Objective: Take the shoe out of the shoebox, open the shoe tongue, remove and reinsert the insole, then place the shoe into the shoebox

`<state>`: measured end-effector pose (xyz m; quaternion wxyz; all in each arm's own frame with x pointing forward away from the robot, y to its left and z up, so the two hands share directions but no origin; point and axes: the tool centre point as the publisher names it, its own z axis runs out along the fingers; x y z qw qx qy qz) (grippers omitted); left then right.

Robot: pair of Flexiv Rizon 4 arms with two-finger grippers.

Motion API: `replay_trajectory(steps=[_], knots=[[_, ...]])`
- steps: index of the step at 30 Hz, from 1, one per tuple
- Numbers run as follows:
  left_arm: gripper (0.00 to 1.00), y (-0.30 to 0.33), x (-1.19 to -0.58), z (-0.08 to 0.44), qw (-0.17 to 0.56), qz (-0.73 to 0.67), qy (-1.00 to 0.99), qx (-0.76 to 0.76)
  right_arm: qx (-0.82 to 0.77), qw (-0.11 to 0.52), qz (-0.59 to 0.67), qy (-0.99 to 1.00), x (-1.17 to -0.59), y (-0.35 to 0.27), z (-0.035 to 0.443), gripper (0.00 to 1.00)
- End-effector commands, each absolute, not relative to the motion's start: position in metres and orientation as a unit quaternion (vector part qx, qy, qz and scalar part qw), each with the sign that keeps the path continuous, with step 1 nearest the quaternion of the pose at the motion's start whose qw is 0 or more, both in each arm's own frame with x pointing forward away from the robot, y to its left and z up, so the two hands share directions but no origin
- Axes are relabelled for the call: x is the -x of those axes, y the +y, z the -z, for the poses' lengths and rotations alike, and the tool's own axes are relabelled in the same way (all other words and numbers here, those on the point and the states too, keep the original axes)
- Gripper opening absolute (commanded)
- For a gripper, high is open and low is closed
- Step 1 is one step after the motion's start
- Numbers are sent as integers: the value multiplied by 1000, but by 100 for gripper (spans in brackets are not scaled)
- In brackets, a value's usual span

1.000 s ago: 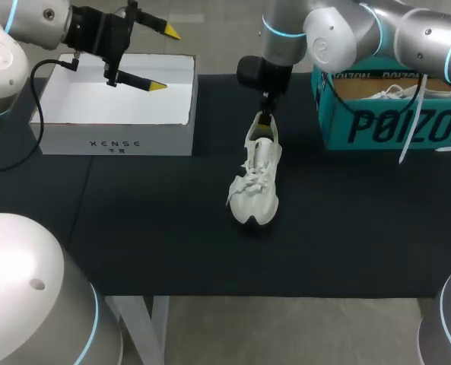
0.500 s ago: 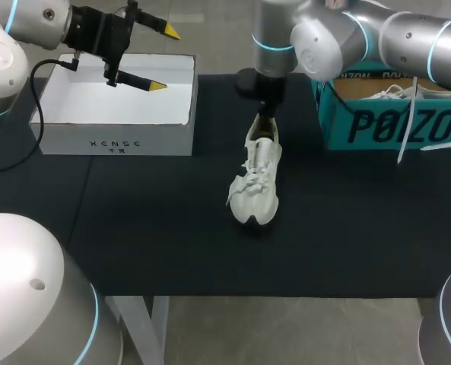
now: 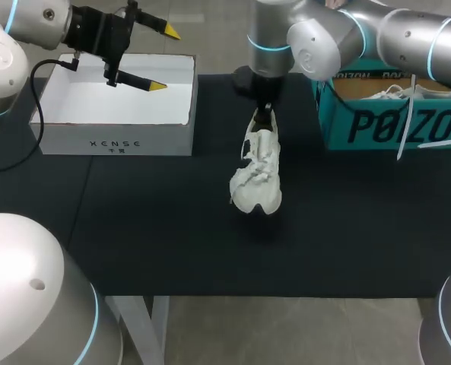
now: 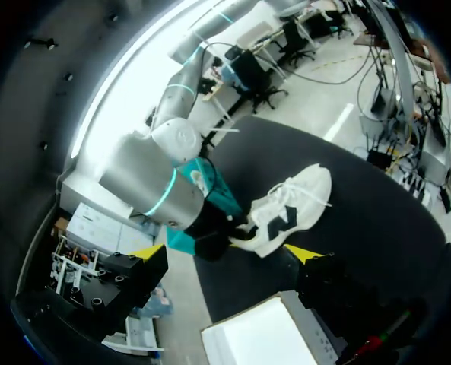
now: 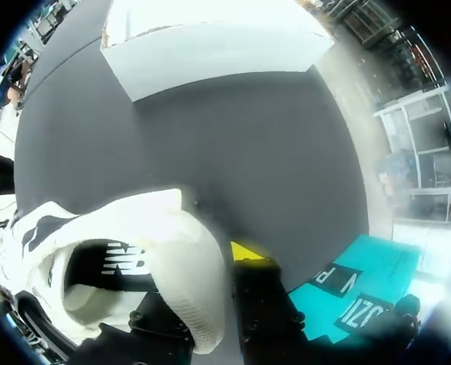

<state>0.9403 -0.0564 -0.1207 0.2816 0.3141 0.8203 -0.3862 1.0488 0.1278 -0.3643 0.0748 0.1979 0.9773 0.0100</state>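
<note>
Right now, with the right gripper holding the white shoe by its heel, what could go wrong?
The right gripper pinches only the heel rim of the white shoe, so it may slip or swing. The open left gripper hovers over the white shoebox and might block the way in.

Both arms are chunky rounded tubes in matte silver. The silver-grey left arm (image 3: 35, 15) and silver-grey right arm (image 3: 324, 38) have thin glowing cyan rings at the joints. The big silver dome-shaped joint cap (image 3: 20, 266) has one small round hole in it. The black left pincer (image 3: 165, 59) is boxy, with two long thin black fingers ending in bright yellow wedge tips, and a thin black cable (image 3: 33, 84) loops off its wrist. The black right pincer (image 3: 265, 114) sits below a black collar.
</note>
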Motion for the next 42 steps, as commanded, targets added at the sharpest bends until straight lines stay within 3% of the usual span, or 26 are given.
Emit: replay_trajectory(steps=[1,14,32,42], knots=[[100,-57,-940,121,282,385,821,-314,-205,96,-26,974,-1023,117,317,0],[100,-57,-940,121,282,385,821,-314,-259,96,-74,958,-1000,118,238,0],[100,-57,-940,121,282,385,821,-314,-259,96,-74,958,-1000,118,238,0],[100,-57,-940,121,282,385,821,-314,-306,138,-43,941,-1068,79,194,0]])
